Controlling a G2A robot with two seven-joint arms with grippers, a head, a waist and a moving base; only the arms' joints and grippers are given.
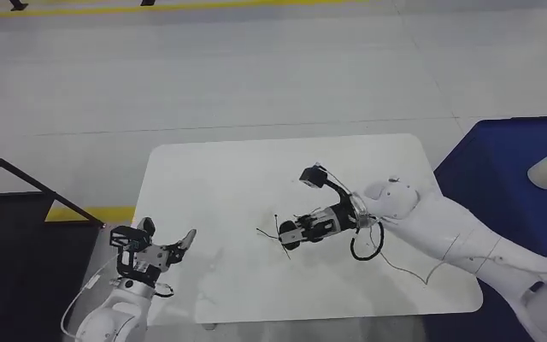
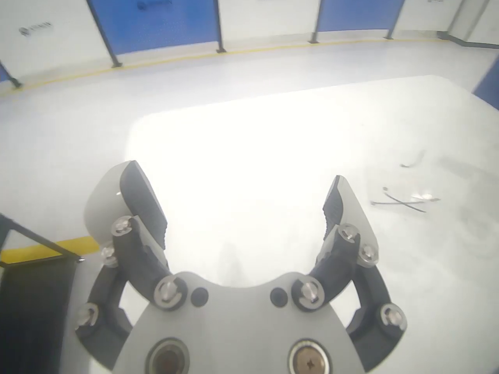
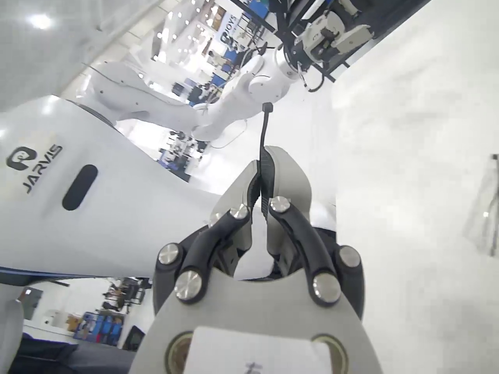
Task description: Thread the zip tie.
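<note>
So, the right gripper [image 3: 265, 154] has its jaws clamped tight on a black zip tie [image 3: 265, 126]. The strap runs down between the two fingers [image 3: 290, 173], and a short length with the little square head on the end pokes out past the tips. In the top view that gripper [image 1: 287, 232] is held well up over the middle of the white table [image 1: 214, 171], a bit toward the near edge, with its arm coming in from the right side.

A loose zip tie [image 3: 493, 180] lies flat on the table just beside it, and from above it's a thin black line [image 1: 265, 233] right by the fingertips. In the left wrist view two thin black strips [image 2: 401, 202] cross each other there, and honestly I can't tell which one is the held one.

The left gripper [image 2: 237, 192] has its jaws spread wide apart with nothing between the fingers [image 2: 142, 196]. It hangs at the near-left corner of the table [image 1: 167, 248], well apart from the right gripper and the ties.
</note>
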